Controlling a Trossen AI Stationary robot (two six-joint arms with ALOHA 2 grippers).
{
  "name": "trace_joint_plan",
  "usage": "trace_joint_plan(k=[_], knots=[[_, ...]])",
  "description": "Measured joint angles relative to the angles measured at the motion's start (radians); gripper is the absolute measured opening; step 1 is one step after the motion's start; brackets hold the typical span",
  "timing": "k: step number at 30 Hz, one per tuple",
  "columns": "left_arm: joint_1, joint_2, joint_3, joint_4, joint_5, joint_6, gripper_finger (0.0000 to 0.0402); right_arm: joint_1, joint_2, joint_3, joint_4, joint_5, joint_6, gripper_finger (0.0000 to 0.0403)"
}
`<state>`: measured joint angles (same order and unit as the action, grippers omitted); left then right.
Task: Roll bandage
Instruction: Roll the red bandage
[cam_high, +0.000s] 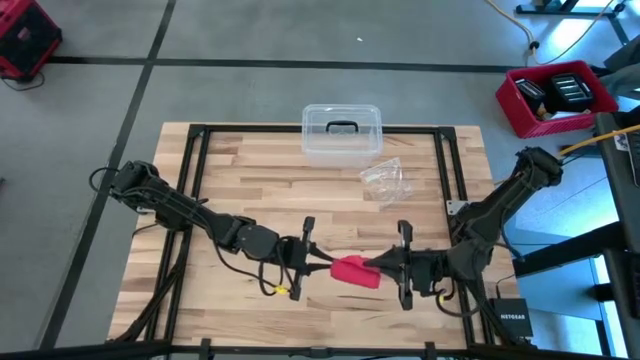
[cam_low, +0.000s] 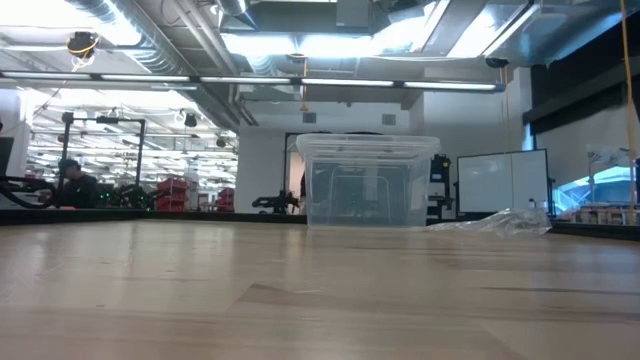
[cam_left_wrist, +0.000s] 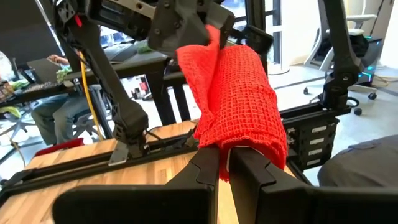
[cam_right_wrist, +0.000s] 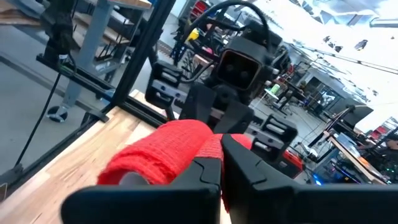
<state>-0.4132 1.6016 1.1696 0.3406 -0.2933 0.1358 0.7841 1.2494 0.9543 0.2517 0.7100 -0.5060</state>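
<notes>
Two hands: left hand (cam_high: 318, 262) and right hand (cam_high: 378, 266) nose to nose above the near bench (cam_high: 250, 195), each clamped together on the bandage (cam_high: 355, 271).
Bandage place: between the two hands, lifted off the wood, one end pinched in each.
Why held so: likely to keep the strip taut between both grips, so one wrist can wind it, judging by the task.
Bandage look: bright red open-weave fabric (cam_left_wrist: 239, 99), bunched into a loose, thick, partly wound roll (cam_right_wrist: 165, 152).
Beyond the hands: clear box (cam_high: 342, 132) and crinkled wrapper (cam_high: 384, 180), close together.

Open-weave red cloth bandage (cam_left_wrist: 239, 99); smooth wooden table (cam_high: 260, 180); glossy clear plastic box (cam_high: 342, 132).
</notes>
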Motion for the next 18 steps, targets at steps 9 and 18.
trace_joint_plan(k=[9,18], knots=[[0.001,0.001,-0.001,-0.002,-0.008,-0.009,0.0013,0.0,0.023,0.0,0.005,-0.006,0.012,0.0008],[0.001,0.002,-0.001,-0.016,-0.011,-0.025,0.0013,0.0,0.023,0.001,-0.027,-0.069,-0.029,0.0008]])
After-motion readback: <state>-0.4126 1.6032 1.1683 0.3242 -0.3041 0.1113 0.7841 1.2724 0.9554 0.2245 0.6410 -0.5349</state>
